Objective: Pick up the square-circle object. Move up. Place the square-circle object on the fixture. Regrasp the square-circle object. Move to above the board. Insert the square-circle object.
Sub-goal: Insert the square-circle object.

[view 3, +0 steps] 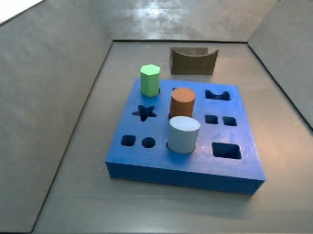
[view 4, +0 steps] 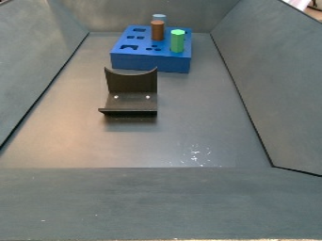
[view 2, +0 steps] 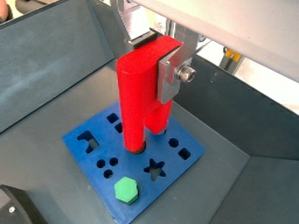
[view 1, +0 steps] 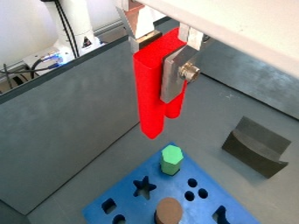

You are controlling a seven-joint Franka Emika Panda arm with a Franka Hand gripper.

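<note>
I am holding the square-circle object [view 2: 142, 96] upright, legs hanging down, clamped in my gripper [view 2: 156, 63] above the board [view 2: 82, 140]. On the board, the green peg [view 3: 150, 79] is standing at eleven o'clock from the brown cylinder [view 3: 182, 100]; the fixture [view 3: 193, 61] is sitting beyond, at twelve.

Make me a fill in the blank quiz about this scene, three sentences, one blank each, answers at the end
1. The gripper, high above the blue board, is shut on a long piece coloured ____.
2. In a side view, the hexagonal peg standing in the board is coloured ____.
3. In both side views, the fixture carries ____ pieces.

Missing words: red; green; no
</note>
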